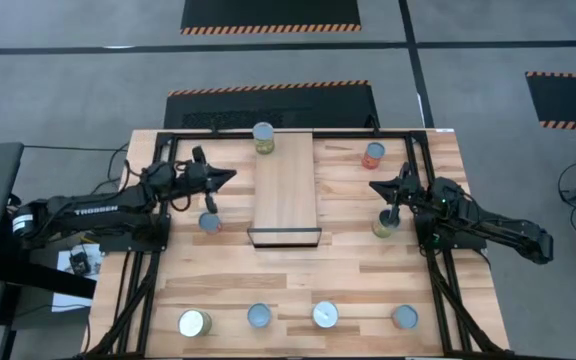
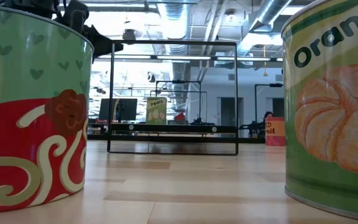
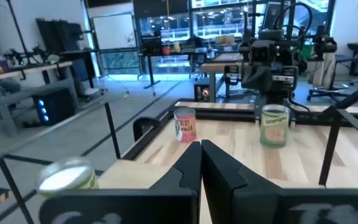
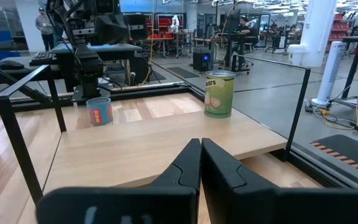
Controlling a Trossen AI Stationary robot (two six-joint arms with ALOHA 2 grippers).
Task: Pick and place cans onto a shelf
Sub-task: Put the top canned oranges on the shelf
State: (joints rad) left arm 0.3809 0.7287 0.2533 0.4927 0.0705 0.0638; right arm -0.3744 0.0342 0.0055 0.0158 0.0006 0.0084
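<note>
The shelf (image 1: pixel 286 190) is a narrow light-wood board in the middle of the table. A yellow-green can (image 1: pixel 263 137) stands on its far end and also shows in the right wrist view (image 4: pixel 219 93). My left gripper (image 1: pixel 230 178) is shut and empty, left of the shelf, with a blue can (image 1: pixel 209 222) standing on the table beside it. My right gripper (image 1: pixel 373 186) is shut and empty, right of the shelf. A green orange-label can (image 1: pixel 384 225) stands beside that arm, and a red can (image 1: pixel 372 155) stands farther back.
Several cans stand in a row along the table's near edge, from a pale one (image 1: pixel 194 323) to a red one (image 1: pixel 404 317). Two of them fill the sides of the low view (image 2: pixel 30 118). A black frame (image 1: pixel 416 150) runs around the table's edge.
</note>
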